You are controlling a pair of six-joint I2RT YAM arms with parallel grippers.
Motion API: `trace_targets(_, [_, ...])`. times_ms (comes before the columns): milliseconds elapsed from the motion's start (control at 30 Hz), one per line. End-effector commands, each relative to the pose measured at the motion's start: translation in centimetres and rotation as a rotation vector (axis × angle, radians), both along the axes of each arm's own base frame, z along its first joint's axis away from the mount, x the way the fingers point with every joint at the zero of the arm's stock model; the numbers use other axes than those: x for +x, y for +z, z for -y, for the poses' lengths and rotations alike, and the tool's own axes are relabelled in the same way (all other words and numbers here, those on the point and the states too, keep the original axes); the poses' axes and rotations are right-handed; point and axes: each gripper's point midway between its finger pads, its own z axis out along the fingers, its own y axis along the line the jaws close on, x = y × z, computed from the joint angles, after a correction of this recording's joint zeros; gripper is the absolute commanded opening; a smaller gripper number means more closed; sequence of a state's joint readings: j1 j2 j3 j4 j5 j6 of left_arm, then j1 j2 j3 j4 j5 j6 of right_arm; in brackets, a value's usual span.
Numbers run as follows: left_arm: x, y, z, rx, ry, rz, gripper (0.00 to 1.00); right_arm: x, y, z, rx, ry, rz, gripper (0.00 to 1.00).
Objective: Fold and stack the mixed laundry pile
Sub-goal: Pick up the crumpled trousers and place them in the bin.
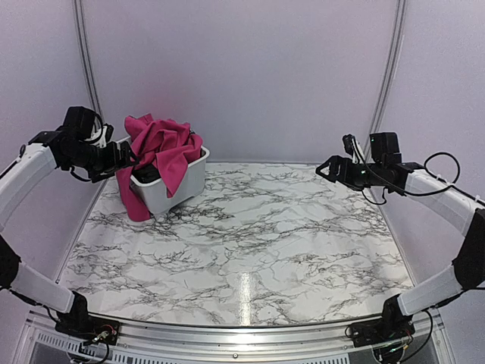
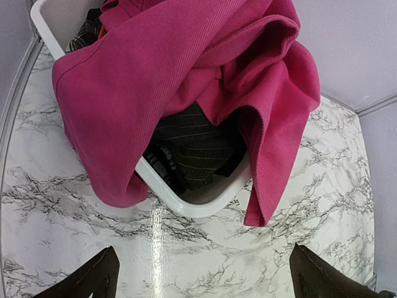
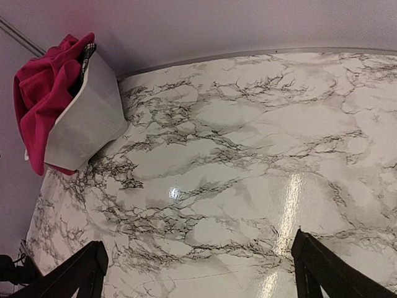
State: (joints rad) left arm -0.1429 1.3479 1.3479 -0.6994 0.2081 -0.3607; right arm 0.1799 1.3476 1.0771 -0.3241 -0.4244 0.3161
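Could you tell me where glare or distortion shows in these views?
Top external: a glare streak on the table near its front edge. Left wrist: a similar streak below the white tub. Right wrist: glare lower right; the table's far edge bows.

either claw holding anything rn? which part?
Nothing is held. The left claw is open, short of the pink cloth draped over the tub; the right claw is open above the table.

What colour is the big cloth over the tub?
The cloth is magenta pink; left wrist view shows it best.
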Motion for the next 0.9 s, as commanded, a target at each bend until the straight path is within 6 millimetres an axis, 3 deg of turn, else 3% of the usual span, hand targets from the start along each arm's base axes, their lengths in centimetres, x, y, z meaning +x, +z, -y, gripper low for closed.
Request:
trace_targets(0, [0.3,1.2,-0.3,0.039,-0.029,0.028,0.99,0.5,1.6,0.1,-0.005,0.013,0.041,1.00])
trace_targets(467, [1.5,2.1,-0.7,0.080,-0.024,0.052,0.99,0.9,1.1,0.0,0.007,0.018,0.024,1.00])
trace_targets(700, [7.9,6.2,0.3,0.093,-0.056,0.133,0.99,0.7,1.3,-0.5,0.022,0.050,0.022,1.00])
trace_targets(867, [12.5,5.9,2.3,0.084,-0.094,0.143,0.99,0.7,1.0,-0.2,0.020,0.045,0.021,1.00])
